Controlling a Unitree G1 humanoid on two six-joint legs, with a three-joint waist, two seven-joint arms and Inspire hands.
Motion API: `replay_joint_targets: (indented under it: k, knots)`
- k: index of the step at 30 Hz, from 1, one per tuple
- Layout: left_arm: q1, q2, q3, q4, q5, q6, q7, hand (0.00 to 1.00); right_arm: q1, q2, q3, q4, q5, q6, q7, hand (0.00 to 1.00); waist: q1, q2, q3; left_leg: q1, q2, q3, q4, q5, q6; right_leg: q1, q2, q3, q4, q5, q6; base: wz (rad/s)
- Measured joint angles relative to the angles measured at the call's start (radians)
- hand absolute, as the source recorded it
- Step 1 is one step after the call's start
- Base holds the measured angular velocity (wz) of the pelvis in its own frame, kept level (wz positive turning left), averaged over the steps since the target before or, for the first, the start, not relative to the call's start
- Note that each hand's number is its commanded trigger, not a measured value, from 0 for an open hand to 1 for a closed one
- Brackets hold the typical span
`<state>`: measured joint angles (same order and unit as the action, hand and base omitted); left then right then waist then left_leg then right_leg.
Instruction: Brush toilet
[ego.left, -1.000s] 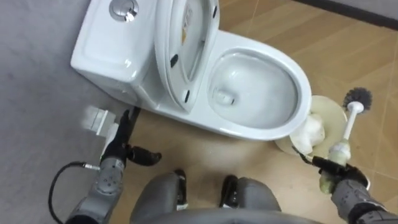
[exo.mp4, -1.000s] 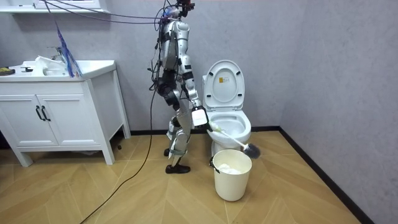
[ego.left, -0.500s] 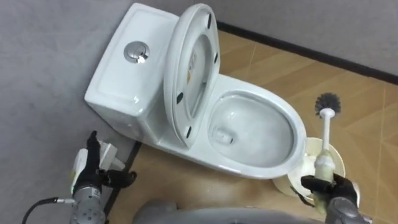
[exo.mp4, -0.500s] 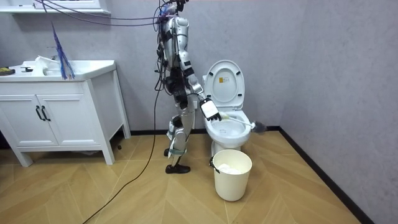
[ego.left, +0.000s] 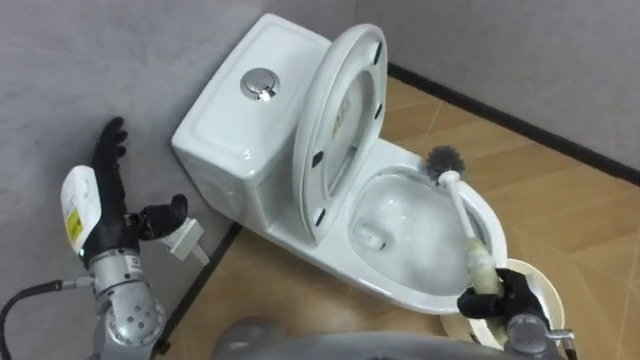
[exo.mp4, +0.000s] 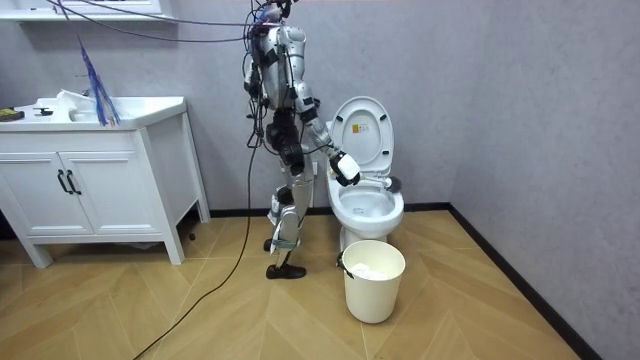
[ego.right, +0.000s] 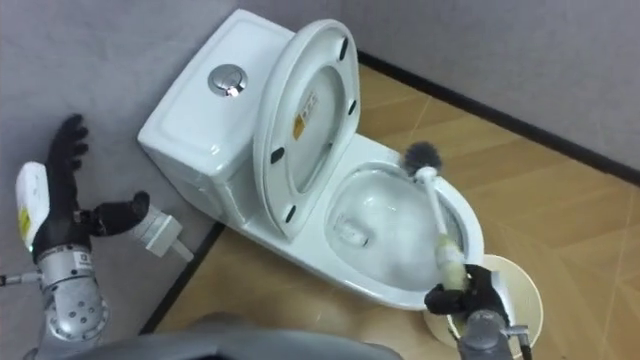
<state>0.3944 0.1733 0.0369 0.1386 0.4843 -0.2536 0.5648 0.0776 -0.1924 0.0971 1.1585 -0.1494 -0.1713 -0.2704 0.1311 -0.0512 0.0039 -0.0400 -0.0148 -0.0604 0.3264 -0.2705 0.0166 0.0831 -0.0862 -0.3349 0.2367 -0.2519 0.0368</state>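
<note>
A white toilet (ego.left: 300, 190) stands against the grey wall with its seat and lid (ego.left: 335, 130) raised. My right hand (ego.left: 497, 302) is shut on the white handle of a toilet brush (ego.left: 462, 215). The brush's dark bristle head (ego.left: 444, 160) hovers over the far rim of the bowl (ego.left: 405, 235). In the room view the brush (exo.mp4: 378, 183) reaches across the bowl (exo.mp4: 366, 207) from my right hand (exo.mp4: 345, 168). My left hand (ego.left: 105, 200) is raised near the wall, left of the tank, open with straight fingers and holding nothing.
A cream waste bin (exo.mp4: 373, 279) with white paper in it stands on the wood floor in front of the toilet, right below my right hand (ego.right: 468, 292). A white vanity cabinet (exo.mp4: 95, 170) stands at the room view's left. A white wall fitting (ego.left: 187, 238) sits low beside the tank.
My right hand has swung the brush from beside the bin up and over the toilet bowl. The left hand has risen beside the tank. The head camera has shifted.
</note>
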Motion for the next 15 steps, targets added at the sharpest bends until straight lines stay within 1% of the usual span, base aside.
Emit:
replay_joint_targets:
  k: [3, 4, 6, 7, 8, 11, 12, 14, 15]
  knots:
    - [0.0, 0.003, -0.001, -0.047, 0.048, -0.007, 0.016, 0.0, -0.001, -0.002, -0.001, 0.02, -0.048, -0.01, 0.002, 1.0, 0.0, -0.002, 0.0013, -0.004, -0.001, -0.007, 0.0, 0.0, 0.0, 0.004, 0.0, -0.01, 0.0, 0.0, 0.0, 0.08]
    - [-0.005, 0.01, -0.006, -0.064, 0.065, -0.007, 0.017, 0.0, -0.006, -0.003, 0.0, 0.032, -0.053, -0.012, 0.002, 1.0, -0.002, -0.003, 0.0015, -0.006, -0.002, -0.01, 0.0, 0.0, 0.0, 0.004, 0.0, -0.013, -0.002, 0.0, 0.0, 0.08]
    - [-0.017, 0.031, -0.026, -0.09, 0.079, -0.008, 0.017, 0.0, -0.022, -0.003, 0.002, 0.064, -0.054, -0.013, 0.003, 1.0, -0.011, -0.003, 0.0016, -0.013, -0.006, -0.014, 0.002, 0.002, -0.001, 0.004, 0.0, -0.019, -0.007, 0.0, 0.0, 0.13]
    - [-0.026, 0.047, -0.039, -0.109, 0.093, -0.009, 0.017, 0.0, -0.028, -0.003, 0.008, 0.089, -0.057, -0.016, 0.002, 1.0, -0.021, -0.004, 0.0013, -0.019, -0.011, -0.024, 0.002, 0.005, -0.001, 0.004, -0.001, -0.025, -0.017, 0.0, 0.0, 0.18]
    - [-0.043, 0.058, -0.054, -0.117, 0.118, -0.009, 0.017, 0.0, -0.035, -0.004, 0.009, 0.11, -0.061, -0.016, 0.003, 1.0, -0.026, -0.001, 0.0033, -0.021, -0.014, -0.029, 0.001, 0.008, 0.0, 0.002, -0.003, -0.025, -0.017, 0.0, 0.001, 0.16]
    - [-0.081, 0.065, -0.088, -0.121, 0.149, -0.01, 0.014, 0.0, -0.045, -0.004, 0.009, 0.14, -0.082, -0.012, 0.019, 1.0, -0.03, 0.005, 0.004, -0.021, -0.015, -0.029, 0.0, 0.009, 0.0, 0.004, -0.004, -0.025, -0.017, 0.001, 0.001, 0.02]
    - [-0.084, 0.065, -0.092, -0.121, 0.158, -0.01, 0.013, 0.0, -0.046, -0.005, 0.009, 0.145, -0.087, -0.011, 0.023, 1.0, -0.033, 0.006, 0.0046, -0.021, -0.015, -0.029, 0.0, 0.009, 0.0, 0.004, -0.004, -0.025, -0.017, 0.001, 0.001, 0.0]
    - [-0.087, 0.07, -0.107, -0.12, 0.188, -0.009, 0.011, 0.0, -0.048, -0.009, 0.011, 0.159, -0.117, -0.01, 0.033, 1.0, -0.056, 0.009, 0.0053, -0.019, -0.015, -0.028, -0.002, 0.009, 0.0, 0.004, -0.004, -0.021, -0.017, 0.001, 0.001, 0.0]
    - [-0.088, 0.075, -0.116, -0.119, 0.194, -0.008, 0.011, 0.0, -0.048, -0.011, 0.011, 0.162, -0.133, -0.009, 0.033, 1.0, -0.061, 0.01, 0.0049, -0.018, -0.015, -0.028, -0.004, 0.009, 0.0, 0.004, -0.004, -0.021, -0.017, 0.001, 0.001, 0.0]
